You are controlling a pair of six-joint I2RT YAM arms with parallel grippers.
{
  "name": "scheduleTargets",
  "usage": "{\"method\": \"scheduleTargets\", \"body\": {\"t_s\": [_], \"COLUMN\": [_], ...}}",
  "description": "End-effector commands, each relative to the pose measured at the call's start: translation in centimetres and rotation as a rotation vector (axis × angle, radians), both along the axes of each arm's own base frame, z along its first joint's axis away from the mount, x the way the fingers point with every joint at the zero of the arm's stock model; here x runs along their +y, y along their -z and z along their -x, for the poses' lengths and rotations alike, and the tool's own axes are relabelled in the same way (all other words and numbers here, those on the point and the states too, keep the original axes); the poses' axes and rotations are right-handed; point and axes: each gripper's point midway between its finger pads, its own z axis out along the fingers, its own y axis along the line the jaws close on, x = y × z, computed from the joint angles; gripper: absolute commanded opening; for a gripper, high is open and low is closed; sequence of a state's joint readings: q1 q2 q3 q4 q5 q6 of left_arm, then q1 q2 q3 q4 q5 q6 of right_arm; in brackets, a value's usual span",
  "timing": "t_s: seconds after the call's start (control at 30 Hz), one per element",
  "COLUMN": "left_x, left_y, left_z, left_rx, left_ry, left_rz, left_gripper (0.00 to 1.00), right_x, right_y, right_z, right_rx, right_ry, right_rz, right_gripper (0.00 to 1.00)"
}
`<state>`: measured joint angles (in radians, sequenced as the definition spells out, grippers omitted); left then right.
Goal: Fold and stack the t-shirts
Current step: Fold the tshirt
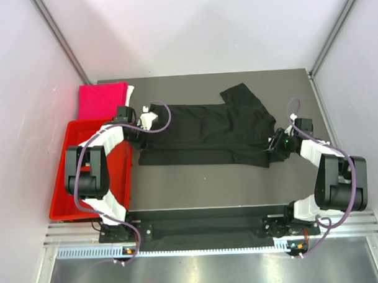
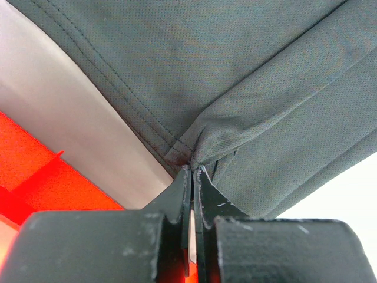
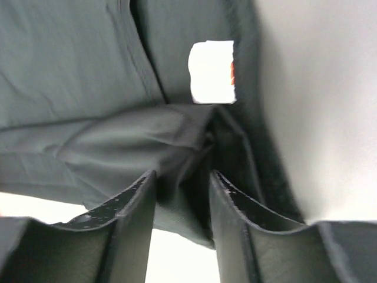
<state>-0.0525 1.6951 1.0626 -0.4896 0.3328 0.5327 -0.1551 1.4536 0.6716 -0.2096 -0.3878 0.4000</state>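
- The bench [image 1: 197, 184] is a flat grey top, closed in at the back and both sides by pale walls [image 1: 191, 29], with metal frame posts [image 1: 61, 40] running up the far corners.
- A red tray [image 1: 61, 202] sits along the left edge of the bench, under the left arm [image 1: 93, 163].
- The pink t-shirt [image 1: 100, 100] lies as a folded square in the far-left corner, just beyond the tray, with a white edge [image 1: 131, 92] showing at its right side.
- The black t-shirt [image 1: 207, 131] is spread across the middle of the bench. Its long axis runs left to right, hem to the left and neck to the right, and one sleeve [image 1: 240, 94] sticks out toward the back wall.
- The left jaws are pressed fully together on the stitched hem at the shirt's left end, where the cloth puckers at the tips.
- The right arm [image 1: 333, 174] reaches in at the neck end. The right jaws stand partly apart over a bunched fold of black cloth and do not pinch it. A white label [image 3: 212, 72] shows just beyond them.
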Motion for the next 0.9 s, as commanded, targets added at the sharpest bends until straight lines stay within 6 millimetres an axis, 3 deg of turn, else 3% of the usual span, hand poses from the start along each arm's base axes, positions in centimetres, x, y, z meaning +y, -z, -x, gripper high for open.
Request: {"method": "scheduleTargets", "body": {"t_s": [0.0, 0.13, 0.37, 0.57, 0.87], "left_x": [-0.5, -0.4, -0.2, -0.4, -0.2], "left_y": [-1.9, -1.9, -2.3, -2.1, -1.8], "left_z": [-1.2, -1.2, -2.5, -3.2, -4.4], "left_rx": [-0.070, -0.071, -0.092, -0.090, -0.112], "left_ry": [0.011, 0.006, -0.040, -0.048, -0.077], "left_rz": [0.023, 0.020, 0.015, 0.011, -0.013], "left_gripper": [0.00, 0.00, 0.00, 0.00, 0.01], "right_x": [0.6, -0.9, -0.5, -0.3, -0.5], "right_y": [-0.8, -0.4, -4.2, -4.7, -2.7], "right_z": [-0.1, -0.6, -3.5, -5.0, -5.8], "right_rx": [-0.034, -0.015, -0.131, -0.144, -0.104], "right_ry": [-0.031, 0.016, 0.007, -0.013, -0.017], "right_rz": [0.043, 0.115, 0.089, 0.071, 0.076], "right_gripper": [0.40, 0.00, 0.00, 0.00, 0.00]}}
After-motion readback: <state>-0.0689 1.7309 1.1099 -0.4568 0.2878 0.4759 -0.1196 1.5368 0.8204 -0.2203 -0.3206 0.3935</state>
